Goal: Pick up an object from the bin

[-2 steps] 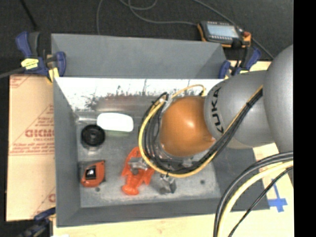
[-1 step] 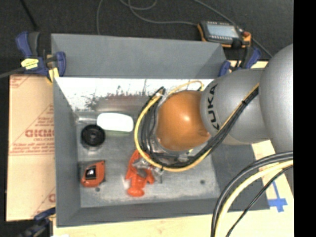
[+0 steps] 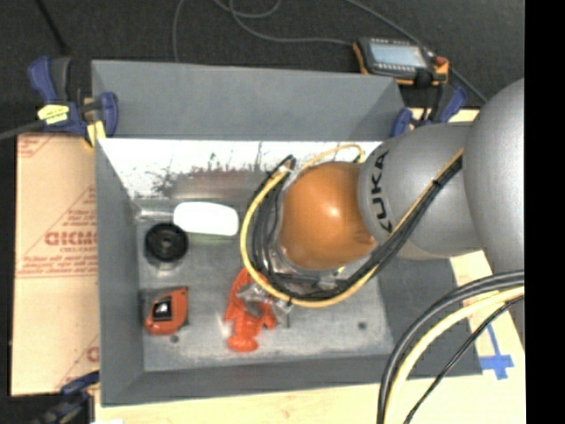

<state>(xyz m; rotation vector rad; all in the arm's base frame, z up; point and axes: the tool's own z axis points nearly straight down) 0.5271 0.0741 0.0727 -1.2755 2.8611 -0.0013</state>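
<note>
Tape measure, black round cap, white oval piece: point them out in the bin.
tape measure (image 3: 165,311), camera view, middle of its case.
black round cap (image 3: 165,242), camera view, its centre.
white oval piece (image 3: 206,219), camera view, its top face.

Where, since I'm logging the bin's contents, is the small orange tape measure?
The tape measure lies at the camera view's lower left, just below the black round cap and left of the orange-red thing.

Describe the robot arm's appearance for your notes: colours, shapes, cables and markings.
The arm is made of thick, rounded silver-grey links, with KUKA in black letters on one. An orange dome covers its wrist. Black and yellow cables loop round that dome and run along the arm. Beneath the dome sits the small grey metal pincer.
</note>
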